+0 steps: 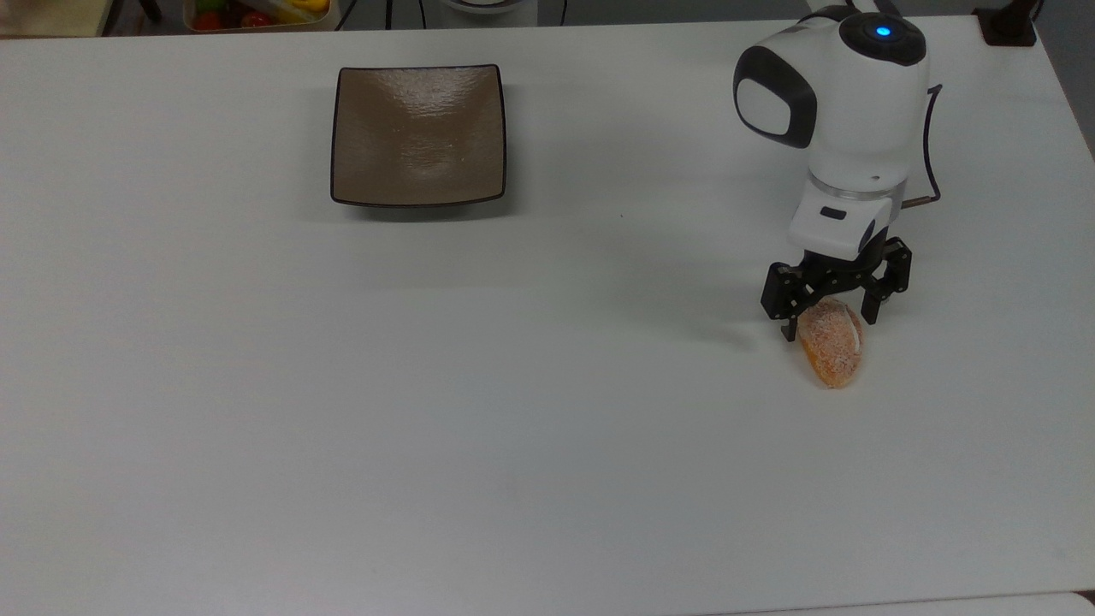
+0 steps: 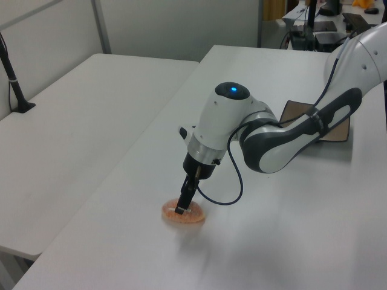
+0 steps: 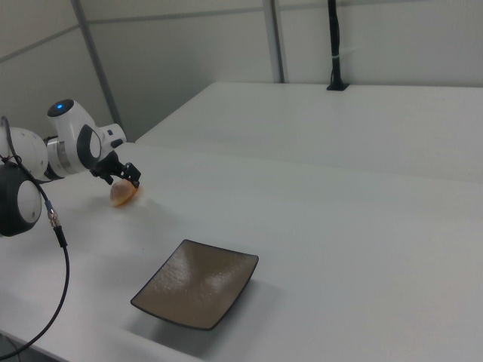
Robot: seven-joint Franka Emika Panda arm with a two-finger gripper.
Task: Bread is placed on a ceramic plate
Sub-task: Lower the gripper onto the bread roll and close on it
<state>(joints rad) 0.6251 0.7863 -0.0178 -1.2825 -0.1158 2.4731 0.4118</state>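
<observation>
The small oval orange-brown bread roll with its pale sugary crumb coating [image 1: 831, 346] lies on the white desk [image 1: 513, 411] near the top view's right edge, well apart from the square glossy brown ceramic plate with a thin dark rim [image 1: 418, 134], which sits towards the top view's upper left with nothing on it. The arm's black two-finger tool [image 1: 829, 321] is lowered over the roll's far end, its fingers spread apart with one on each side of the roll; whether they touch it I cannot tell. In the left view the tool [image 2: 181, 207] points down onto the roll [image 2: 184, 215], and the plate [image 2: 338, 128] is partly hidden behind the white-and-grey arm [image 2: 284, 142]. In the right view the plate [image 3: 198, 283] lies in the foreground, while the roll [image 3: 121, 194] rests at the tool [image 3: 123, 183] farther back, on the right view's left
</observation>
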